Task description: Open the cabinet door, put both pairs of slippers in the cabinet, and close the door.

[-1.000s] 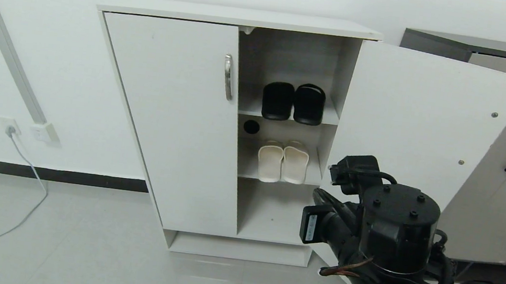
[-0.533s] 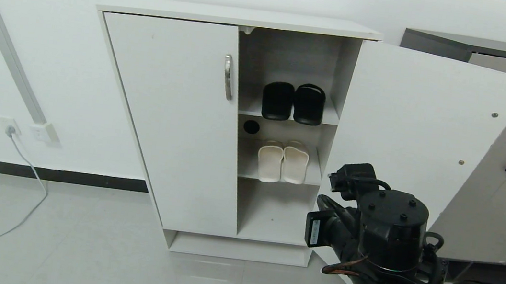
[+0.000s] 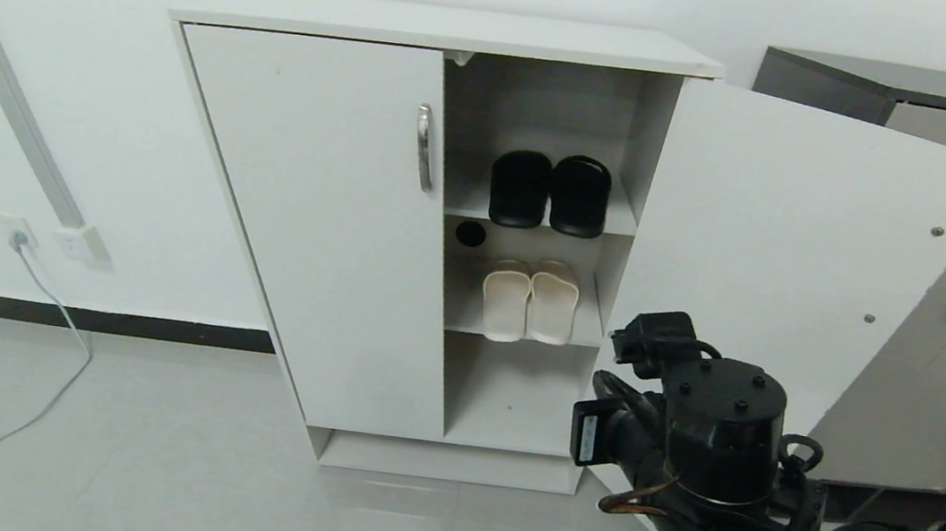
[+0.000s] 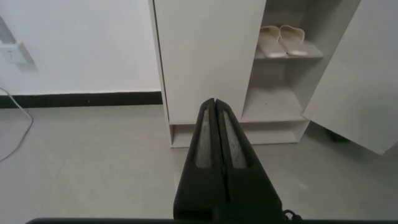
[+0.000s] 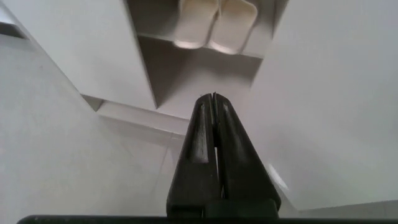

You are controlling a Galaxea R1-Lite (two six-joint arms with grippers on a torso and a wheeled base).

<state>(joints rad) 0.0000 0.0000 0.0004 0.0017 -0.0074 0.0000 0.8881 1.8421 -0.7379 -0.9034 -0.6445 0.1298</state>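
Lowers right gripper (image 5: 213, 102), pinched empty like left gripper (image 4: 214, 102), toward 6 o'clock; leaves only 3 o'clock door (image 3: 782, 249) to close.

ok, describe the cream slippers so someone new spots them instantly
Find the white cabinet with its right door swung open. On the second shelf down sit the cream slippers. The only other pair, the black slippers, is one shelf up.
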